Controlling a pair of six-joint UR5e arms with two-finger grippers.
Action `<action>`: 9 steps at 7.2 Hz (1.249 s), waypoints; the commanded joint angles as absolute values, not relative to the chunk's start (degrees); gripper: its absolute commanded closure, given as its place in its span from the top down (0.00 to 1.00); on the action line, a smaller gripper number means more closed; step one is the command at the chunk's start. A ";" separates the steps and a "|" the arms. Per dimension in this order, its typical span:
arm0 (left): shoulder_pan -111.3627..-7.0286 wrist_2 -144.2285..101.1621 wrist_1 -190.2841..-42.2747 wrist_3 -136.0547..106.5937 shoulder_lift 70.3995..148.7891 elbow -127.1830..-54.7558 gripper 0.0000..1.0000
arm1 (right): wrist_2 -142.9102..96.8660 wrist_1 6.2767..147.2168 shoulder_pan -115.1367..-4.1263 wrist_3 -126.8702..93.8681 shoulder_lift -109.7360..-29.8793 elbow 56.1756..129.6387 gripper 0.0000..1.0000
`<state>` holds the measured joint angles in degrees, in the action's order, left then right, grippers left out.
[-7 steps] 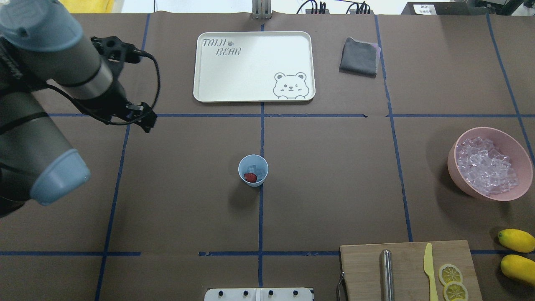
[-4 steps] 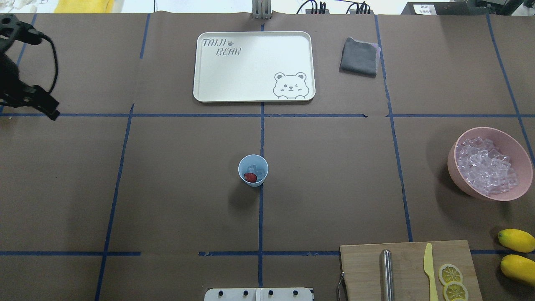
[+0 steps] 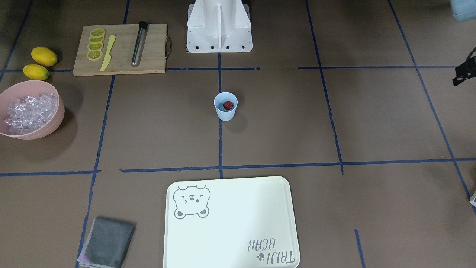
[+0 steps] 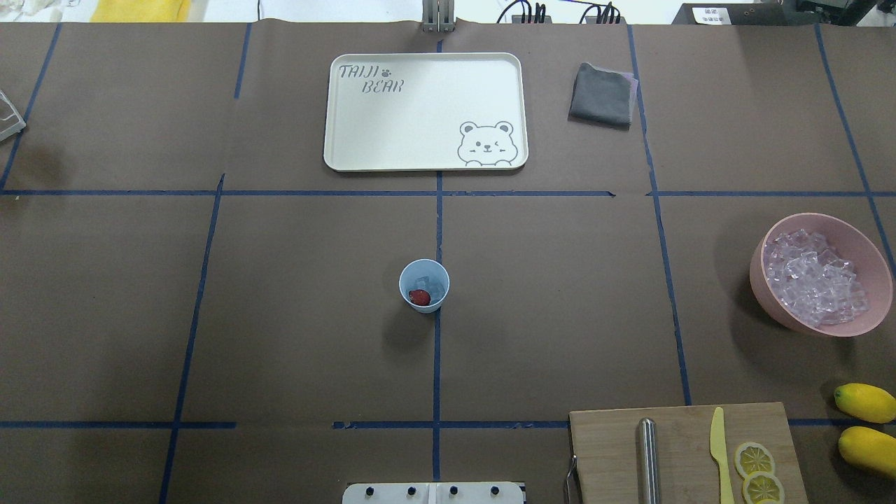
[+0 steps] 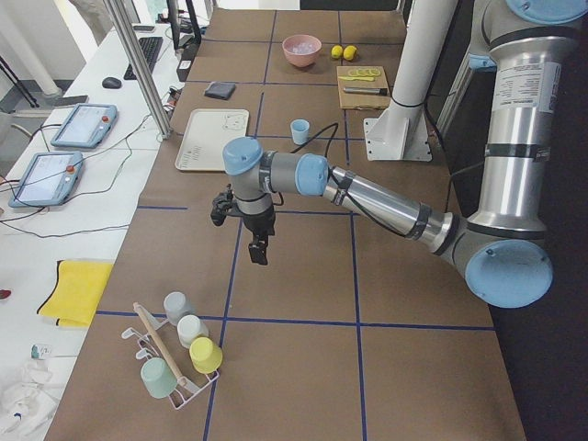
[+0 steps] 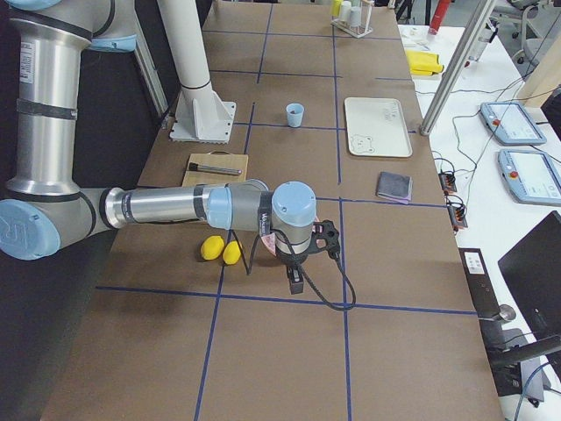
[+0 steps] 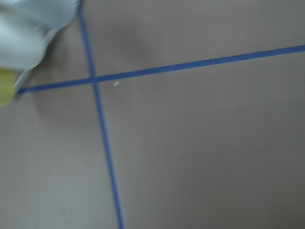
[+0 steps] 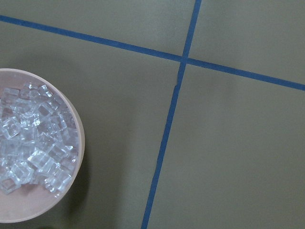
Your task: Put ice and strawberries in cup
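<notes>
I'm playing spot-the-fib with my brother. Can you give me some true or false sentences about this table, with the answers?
1. The strawberry is inside the blue cup. True.
2. The pink bowl is empty. False: it is full of ice cubes.
3. The two whole lemons sit on the cutting board. False: they lie on the table beside it; only lemon slices are on the board.
4. The yellow knife lies on the cutting board. True.
5. The grey cloth lies on the bear tray. False: it lies on the table beside the tray.
</notes>
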<state>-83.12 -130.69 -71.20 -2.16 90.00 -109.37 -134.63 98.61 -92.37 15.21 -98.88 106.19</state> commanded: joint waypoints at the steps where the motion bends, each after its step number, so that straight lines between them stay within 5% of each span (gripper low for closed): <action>1: -89.19 -130.87 -73.29 2.51 84.67 -106.53 1.00 | -134.56 98.61 -92.37 15.21 -98.79 106.26 1.00; 9: -90.79 -135.70 -78.75 2.55 80.77 -104.77 1.00 | -134.65 98.61 -92.37 15.03 -98.79 106.35 1.00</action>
<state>-90.83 -135.62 -78.71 2.71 80.59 -104.90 -134.64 98.61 -92.37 15.04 -98.69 106.32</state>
